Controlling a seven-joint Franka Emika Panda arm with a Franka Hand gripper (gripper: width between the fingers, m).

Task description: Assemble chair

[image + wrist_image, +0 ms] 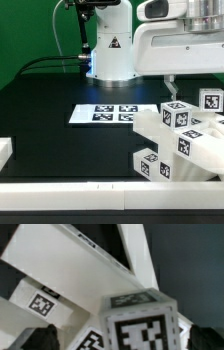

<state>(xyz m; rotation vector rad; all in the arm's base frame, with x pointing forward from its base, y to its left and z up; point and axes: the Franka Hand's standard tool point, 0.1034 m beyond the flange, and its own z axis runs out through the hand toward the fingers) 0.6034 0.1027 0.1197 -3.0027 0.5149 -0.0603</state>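
In the exterior view the tool (172, 84) hangs at about two o'clock in the scene, just above the heap of chair parts (185, 135), with only a short grey tip showing below the arm's big white housing (180, 45). It is wide open and gripping nothing, though the tip is small and partly hidden by the housing. In the wrist view, dark blurred shapes at the lower edge may be its fingers (40, 338), set wide apart.

Close in front of the wrist camera stands a tagged block (140, 322), a chunky white piece with a black-and-white square tag on its facing side and another on its upper face. Behind it a flat white panel (70, 266) slants across the picture, with a dark open gap between its bars, and one more tag (41, 304) shows on a lower piece beside it.

From the exterior view, the chair parts cluster at four o'clock on the black tabletop (60, 95), stacked and leaning against one another, tags facing several ways. The marker board (108, 114) lies flat near the centre, just beside the heap towards nine o'clock. The robot base (108, 50) stands at twelve o'clock. A plain white block (5, 152) sits at the eight o'clock edge, and a white rail (60, 195) runs along six o'clock.
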